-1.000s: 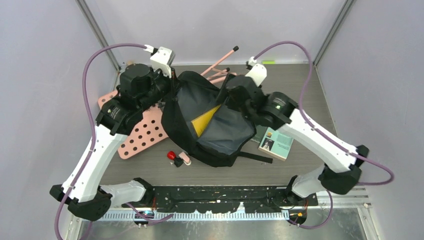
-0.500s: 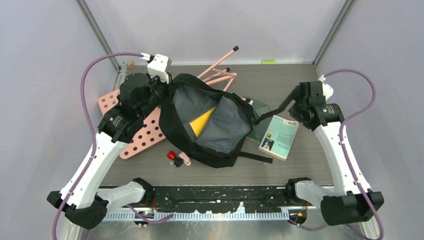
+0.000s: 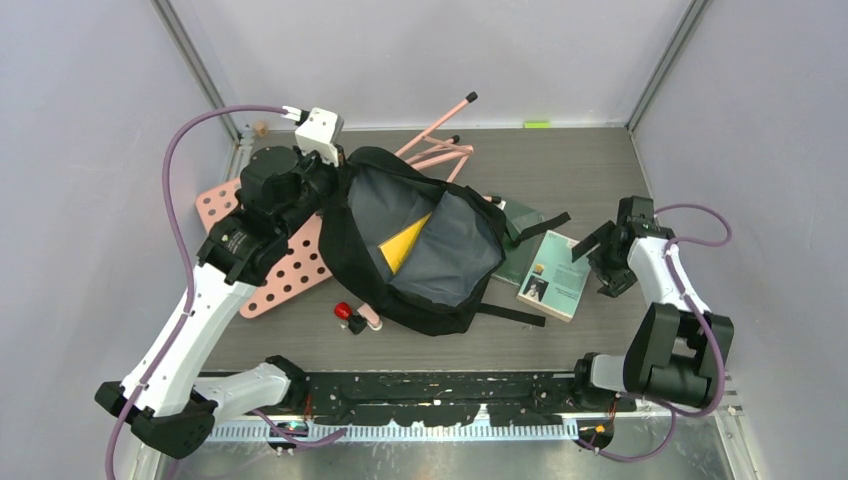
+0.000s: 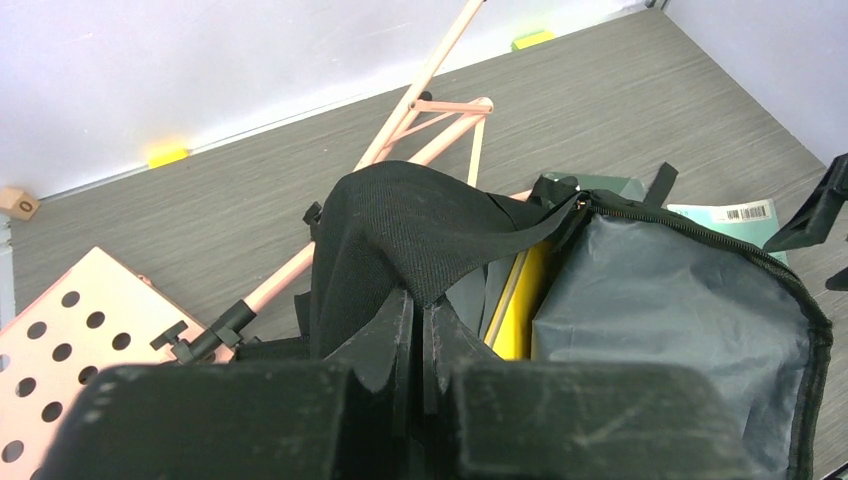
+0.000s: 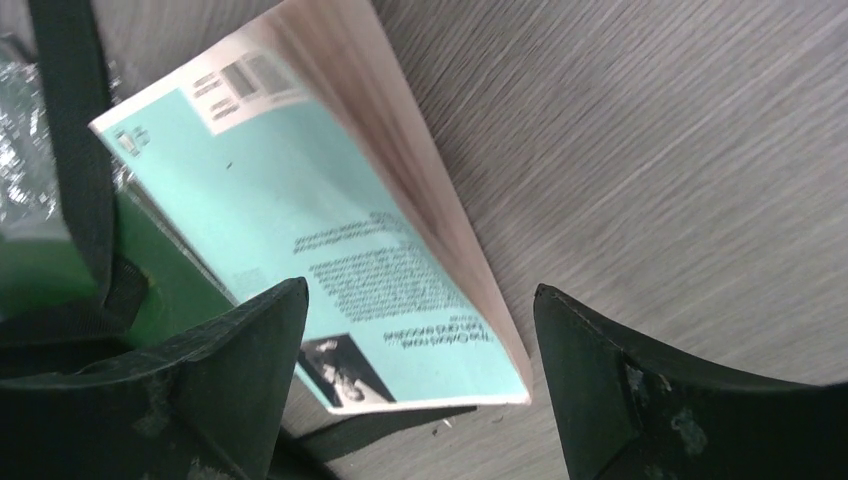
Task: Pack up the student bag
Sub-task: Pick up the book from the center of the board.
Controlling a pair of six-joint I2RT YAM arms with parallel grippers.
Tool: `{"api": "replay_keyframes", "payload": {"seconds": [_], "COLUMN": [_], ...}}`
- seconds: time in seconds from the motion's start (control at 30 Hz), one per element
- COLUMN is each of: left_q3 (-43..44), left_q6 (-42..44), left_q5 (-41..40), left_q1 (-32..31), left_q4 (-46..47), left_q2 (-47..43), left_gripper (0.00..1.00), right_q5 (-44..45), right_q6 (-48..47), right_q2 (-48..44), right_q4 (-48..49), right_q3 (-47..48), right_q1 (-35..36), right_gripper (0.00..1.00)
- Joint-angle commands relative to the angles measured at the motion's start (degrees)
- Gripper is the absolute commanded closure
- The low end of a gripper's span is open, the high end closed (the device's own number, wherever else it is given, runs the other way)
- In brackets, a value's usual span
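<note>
— What changed?
— The right hand (image 5: pixel 417 300) has left the bag (image 3: pixel 440 255) on the table (image 3: pixel 580 170). It hangs wide open, empty, over the book (image 5: pixel 300 230), likely next in.
— The left hand (image 4: pixel 418 310)?
— Clamped on the bag's rim.

My left arm (image 3: pixel 190 310) and right arm (image 3: pixel 668 272) show white shells, black joints, looping purple cables (image 3: pixel 228 108); right gripper (image 5: pixel 417 300) scuffed black.

Pale lilac walls (image 3: pixel 420 50); grey woodgrain tabletop (image 3: pixel 580 160).

Robot lab cell, plain lilac walls (image 3: pixel 430 50), aluminium frame posts (image 3: pixel 197 70), black mounting rail (image 3: pixel 450 388)
</note>
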Motion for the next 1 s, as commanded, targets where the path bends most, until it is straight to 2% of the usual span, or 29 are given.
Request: {"api": "replay_keyframes", "payload": {"seconds": [0.0,0.33,0.47,0.6,0.67,0.7,0.73,0.8,0.83,0.87,0.93,0.97], "left_q3": [0.3,0.6,1.3,1.0,0.0,-0.6,-0.8,-1.1,-1.2,-1.3,-1.4,-1.5], "left_q6": [-0.1,-0.4,-0.7,-1.0,-1.6,-1.8,-1.9,-2.0,-2.0,-2.0,-2.0,-2.0], "left_q5": [1.5,1.4,0.4,-2.7,-3.6,-3.6,-3.4,-3.0,-2.9,-2.8,-2.3,-2.1], "left_q1": [0.5,0.9,1.0,1.1,1.2,1.2,1.3,1.3,1.3,1.3,1.3,1.3], "left_q4": [6.2,4.6,3.0,0.9,0.5,0.5,0.3,-0.3,-0.7,-1.0,-1.7,-2.1], "left_q2": [-1.5,0.1,1.2,1.6,1.1,0.6,0.4,-0.1,-0.3,-0.4,-0.8,-1.0], "left_gripper": [1.0,1.0,1.0,1.0,1.0,1.0,1.0,0.98,0.95,0.92,0.86,0.83], "right_q5": [-4.0,-9.0,-10.3,-11.7,-12.3,-12.7,-12.9,-13.4,-13.5,-13.6,-14.0,-14.4], "right_q6": [-0.9,-6.1,-6.9,-6.8,-6.7,-6.6,-6.6,-6.4,-6.3,-6.2,-6.0,-5.9], "right_q2": [4.3,13.9,17.5,21.1,22.3,22.7,22.8,22.9,22.6,22.5,21.8,21.1], "right_q4": [7.8,14.5,15.5,17.1,18.2,18.4,19.1,19.9,20.1,20.3,20.7,20.9], "right_q3": [-1.4,-0.6,-0.1,-0.2,-0.5,-0.7,-1.0,-1.4,-1.5,-1.6,-1.7,-1.8], "right_q1": [-3.2,-5.1,-5.1,-5.1,-5.1,-5.1,-5.1,-5.1,-5.1,-5.2,-5.2,-5.2], "right_gripper": [0.12,0.16,0.2,0.29,0.38,0.53,0.56,0.77,0.82,0.91,0.98,0.99]}}
